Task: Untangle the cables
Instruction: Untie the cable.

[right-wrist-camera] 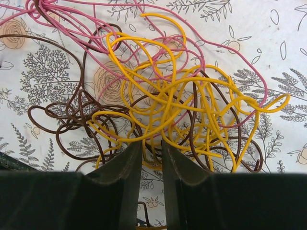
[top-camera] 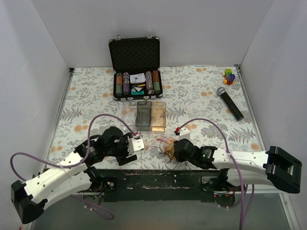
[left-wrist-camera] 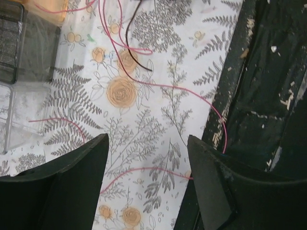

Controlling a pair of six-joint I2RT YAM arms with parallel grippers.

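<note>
**Right end effector at the knot, left one spread beside it**

The right end effector (right-wrist-camera: 151, 154) points down at the cable tangle (right-wrist-camera: 163, 103). Its fingers stand almost together with a thin gap between them. Yellow and brown strands run up to the tips, but I cannot tell whether any is pinched. Its arm reaches in low from the right.

The left end effector (left-wrist-camera: 147, 143) hovers just left of the tangle, fingers wide apart and holding nothing. A thin pink cable (right-wrist-camera: 67, 26) trails across the surface (left-wrist-camera: 144, 120) beneath it and onto the dark base board (left-wrist-camera: 268, 96).

The tangle lies near the front middle of the surface. It is a dense yellow coil woven with brown cable (right-wrist-camera: 72, 112) loops and pink strands.

Just behind it stands a clear plastic box (top-camera: 125, 112) holding a dark grey insert (top-camera: 143, 115). Farther back, an open black case (top-camera: 136, 55) holds rows of poker chips (top-camera: 122, 84) and cards.
</note>
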